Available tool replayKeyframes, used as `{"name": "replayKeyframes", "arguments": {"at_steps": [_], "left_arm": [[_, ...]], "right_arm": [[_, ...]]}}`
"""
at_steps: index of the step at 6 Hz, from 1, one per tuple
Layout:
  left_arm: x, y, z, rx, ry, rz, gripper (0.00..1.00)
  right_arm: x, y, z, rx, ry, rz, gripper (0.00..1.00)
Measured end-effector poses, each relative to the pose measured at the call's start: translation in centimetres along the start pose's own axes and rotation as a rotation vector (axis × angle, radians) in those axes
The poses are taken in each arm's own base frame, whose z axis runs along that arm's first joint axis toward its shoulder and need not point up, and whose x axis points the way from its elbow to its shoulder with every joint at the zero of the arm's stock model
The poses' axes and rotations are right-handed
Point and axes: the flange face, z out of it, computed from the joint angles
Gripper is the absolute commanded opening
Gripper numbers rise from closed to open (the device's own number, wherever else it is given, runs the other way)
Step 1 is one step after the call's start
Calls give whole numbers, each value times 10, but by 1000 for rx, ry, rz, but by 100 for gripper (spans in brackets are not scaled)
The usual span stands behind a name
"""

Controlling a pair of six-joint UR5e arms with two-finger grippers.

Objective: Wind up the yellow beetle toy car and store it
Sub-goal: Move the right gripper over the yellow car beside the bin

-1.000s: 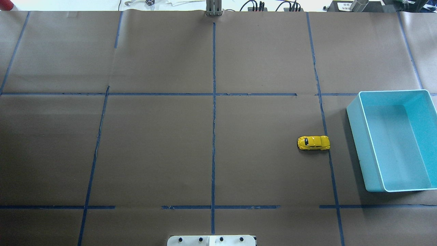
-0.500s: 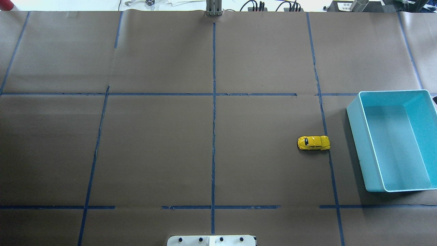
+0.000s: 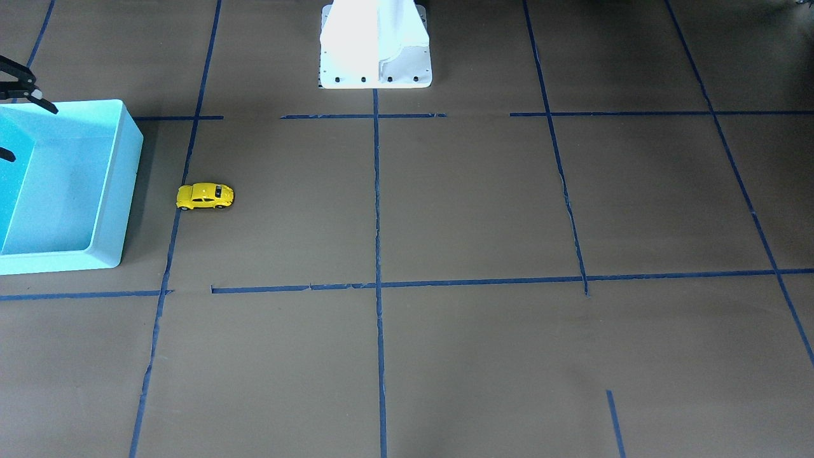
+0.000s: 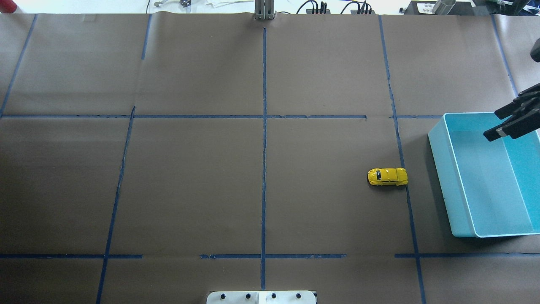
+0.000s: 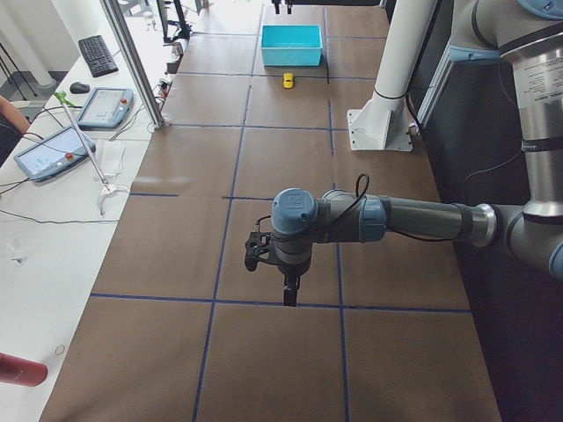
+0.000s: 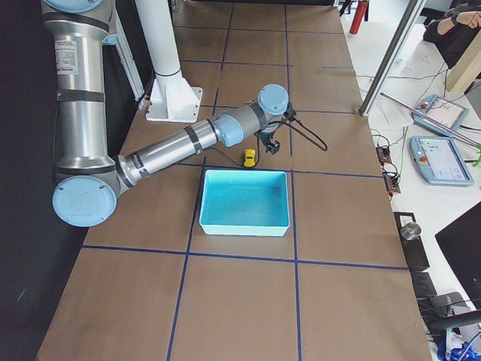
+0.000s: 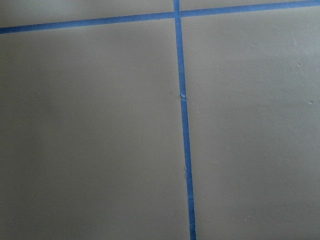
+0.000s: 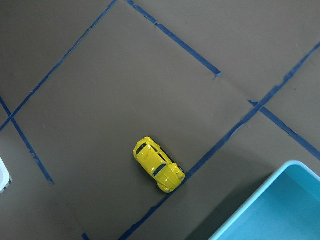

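The yellow beetle toy car (image 4: 387, 176) (image 3: 205, 196) (image 8: 158, 164) stands on its wheels on the brown paper, on a blue tape line just left of the turquoise bin (image 4: 438, 169) (image 3: 117, 184) (image 6: 244, 218). The bin holds nothing that I can see. My right gripper (image 4: 497, 124) (image 3: 32, 132) hangs high over the bin's far side, open and holding nothing, well apart from the car. My left gripper (image 5: 274, 281) shows only in the exterior left view, far from the car (image 5: 288, 80), high over bare paper. I cannot tell whether it is open or shut.
The white robot base (image 3: 375, 44) (image 4: 261, 297) stands at the table's near middle. Blue tape lines (image 7: 182, 125) divide the brown paper into squares. An aluminium post (image 5: 132, 61) and tablets (image 6: 443, 158) stand along the operators' side.
My right gripper has come into the overhead view from the right edge and now hangs over the bin's far side. The car and the bin have not moved.
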Motion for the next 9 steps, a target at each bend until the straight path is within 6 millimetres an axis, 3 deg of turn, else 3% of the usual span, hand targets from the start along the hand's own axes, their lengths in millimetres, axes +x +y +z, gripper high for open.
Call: {"name": "replayKeyframes", "arguments": {"at_steps": [3,7,9], "left_arm": [[-3,-1,2,-3,1,-7,100],[-1,-3,0,2,1,-1,100],[-1,-4,1,3,1,2,100]], "right_arm": [[-48,-26,43,-76,130,-338,100],[-117,-27,154,-244,276,-610,100],[-136,-16,201,-315,302,-676,100]]}}
